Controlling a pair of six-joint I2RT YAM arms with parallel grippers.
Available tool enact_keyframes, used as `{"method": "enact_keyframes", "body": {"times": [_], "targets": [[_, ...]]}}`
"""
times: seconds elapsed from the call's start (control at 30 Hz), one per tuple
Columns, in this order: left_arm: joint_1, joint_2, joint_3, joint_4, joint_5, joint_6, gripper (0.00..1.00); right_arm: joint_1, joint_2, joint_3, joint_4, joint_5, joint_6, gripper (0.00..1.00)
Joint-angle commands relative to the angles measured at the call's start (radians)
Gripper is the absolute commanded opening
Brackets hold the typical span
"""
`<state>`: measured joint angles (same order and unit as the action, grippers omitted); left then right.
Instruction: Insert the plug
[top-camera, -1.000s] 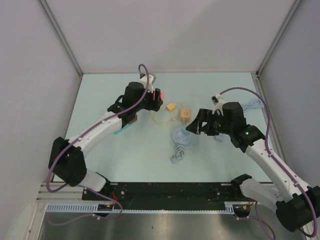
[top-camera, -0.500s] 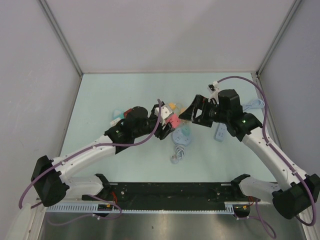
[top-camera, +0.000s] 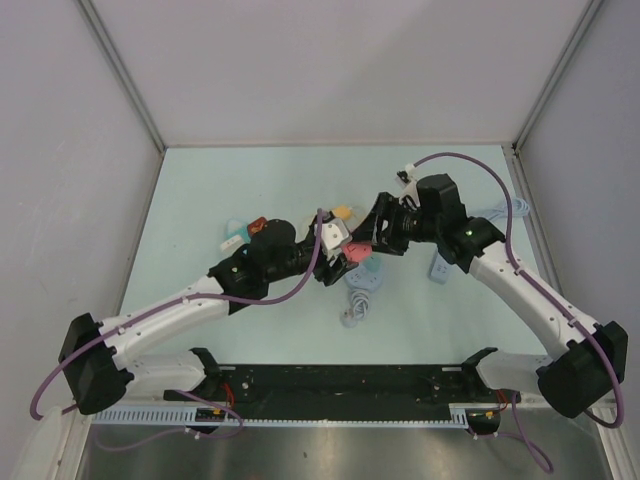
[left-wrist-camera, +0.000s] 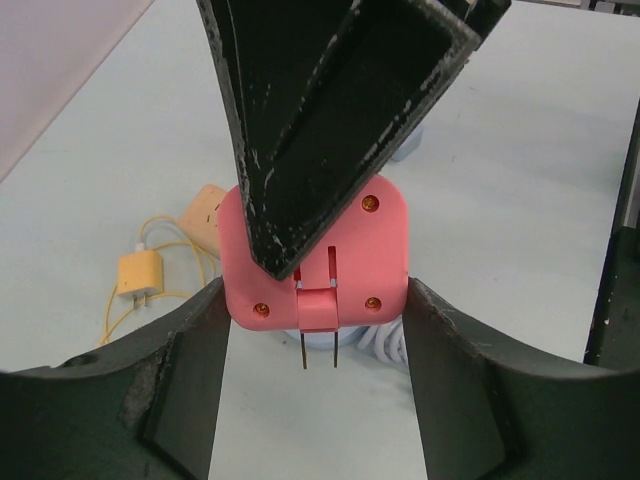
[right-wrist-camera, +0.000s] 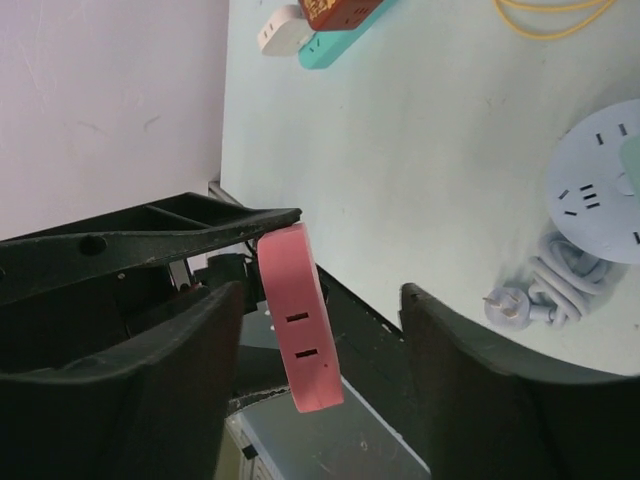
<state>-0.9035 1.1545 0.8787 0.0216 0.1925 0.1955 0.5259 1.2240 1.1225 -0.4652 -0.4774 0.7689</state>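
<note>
The plug is a pink square block (left-wrist-camera: 315, 245) with two metal prongs pointing down. My left gripper (left-wrist-camera: 313, 297) is shut on it, one finger against each side. It hangs well above the round pale-blue power strip (top-camera: 364, 272), which lies on the table. My right gripper (top-camera: 369, 238) has come in from the right and straddles the plug (right-wrist-camera: 300, 320). In the right wrist view the plug shows edge-on with two slots, and there is a gap to the right finger (right-wrist-camera: 480, 380). One right finger crosses over the plug's top in the left wrist view.
A yellow charger (left-wrist-camera: 138, 275) with its looped cable and a tan adapter (left-wrist-camera: 205, 203) lie behind the plug. A teal strip (right-wrist-camera: 340, 40) lies at the left and a blue strip (top-camera: 438, 266) at the right. The round strip's coiled cord and plug (right-wrist-camera: 512, 305) trail toward the near edge.
My left arm moved toward the table's near edge, carrying the pink plug. My right gripper moved left around the plug and its jaws narrowed.
</note>
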Motion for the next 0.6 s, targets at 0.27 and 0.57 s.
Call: {"method": "enact_keyframes", "body": {"times": [0.27,0.57], "targets": [[-0.008,-0.039,-0.033,0.092,0.015,-0.007,0.48,0.026,0.005,0.045,-0.007,-0.058,-0.028,0.28],[-0.008,-0.07,-0.064,0.06,-0.09,-0.059,0.91,0.031,-0.011,0.045,-0.036,-0.026,-0.204,0.0]]}}
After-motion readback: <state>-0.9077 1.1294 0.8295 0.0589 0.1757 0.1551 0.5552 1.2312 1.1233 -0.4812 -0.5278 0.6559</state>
